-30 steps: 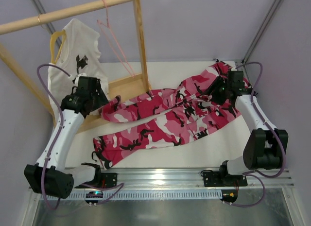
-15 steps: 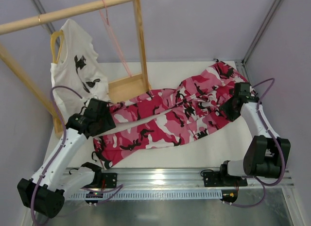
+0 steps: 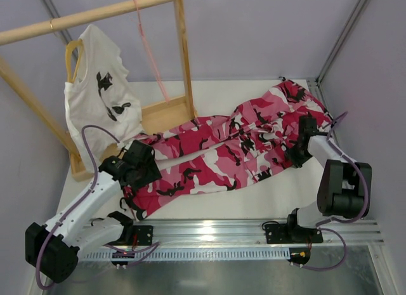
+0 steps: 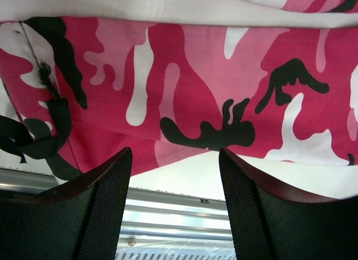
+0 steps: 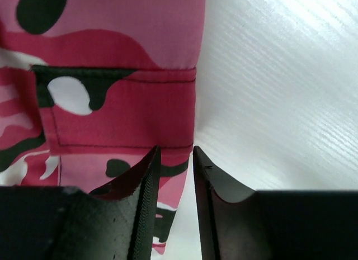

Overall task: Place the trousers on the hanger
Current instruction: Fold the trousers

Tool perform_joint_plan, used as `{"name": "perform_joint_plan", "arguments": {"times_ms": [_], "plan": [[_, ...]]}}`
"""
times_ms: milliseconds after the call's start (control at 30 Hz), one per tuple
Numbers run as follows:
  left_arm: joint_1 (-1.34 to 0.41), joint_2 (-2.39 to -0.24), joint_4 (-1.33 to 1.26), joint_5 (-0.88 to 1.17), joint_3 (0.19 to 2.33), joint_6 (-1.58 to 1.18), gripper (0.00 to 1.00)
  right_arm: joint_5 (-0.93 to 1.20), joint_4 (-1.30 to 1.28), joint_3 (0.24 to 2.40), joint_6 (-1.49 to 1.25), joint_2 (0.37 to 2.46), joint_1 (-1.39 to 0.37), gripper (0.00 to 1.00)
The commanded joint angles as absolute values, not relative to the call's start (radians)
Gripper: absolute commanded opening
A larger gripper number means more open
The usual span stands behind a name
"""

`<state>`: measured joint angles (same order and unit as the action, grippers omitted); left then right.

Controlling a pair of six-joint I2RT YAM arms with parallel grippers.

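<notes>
The pink, white and black camouflage trousers (image 3: 222,158) lie spread flat across the table, waist to the right and legs to the left. The thin pale-pink wire hanger (image 3: 149,51) hangs from the wooden rail at the back, apart from both arms. My left gripper (image 3: 138,173) is low over the leg ends and open wide. In the left wrist view the cloth (image 4: 196,75) lies beyond the empty left gripper (image 4: 174,159). My right gripper (image 3: 295,157) sits at the waist edge. In its wrist view the right gripper (image 5: 176,154) is open by a narrow gap over the cloth's edge (image 5: 112,75).
A wooden rack (image 3: 184,54) stands at the back left. It carries a white T-shirt (image 3: 101,95) on a yellow hanger (image 3: 71,54). A metal rail (image 3: 209,231) runs along the table's near edge. Bare white table (image 5: 279,75) lies right of the trousers.
My left arm has swung down from the rack towards the near side, onto the leg ends. My right gripper has slid from the waist's top down to its near right edge.
</notes>
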<state>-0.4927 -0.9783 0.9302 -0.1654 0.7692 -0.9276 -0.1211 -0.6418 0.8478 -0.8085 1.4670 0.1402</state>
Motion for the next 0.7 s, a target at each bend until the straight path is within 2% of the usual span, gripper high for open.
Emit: {"name": "perform_joint_plan", "arguments": {"times_ms": [0, 400, 567, 667], "plan": [[-0.499, -0.954, 0.940, -0.250, 0.788, -0.960, 0.64, -0.193, -0.598, 0.908, -0.830, 1.531, 0.169, 0.32], [-0.512, -1.012, 0.959, -0.293, 0.801, -0.982, 0.66, -0.167, -0.594, 1.083, -0.740, 1.732, 0.328, 0.27], [-0.515, -1.065, 0.965, -0.330, 0.816, -1.000, 0.63, -0.014, -0.559, 1.094, -0.657, 1.654, 0.299, 0.28], [-0.572, -1.026, 0.979, -0.385, 0.816, -1.020, 0.61, 0.035, -0.563, 1.049, -0.638, 1.521, 0.236, 0.29]]}}
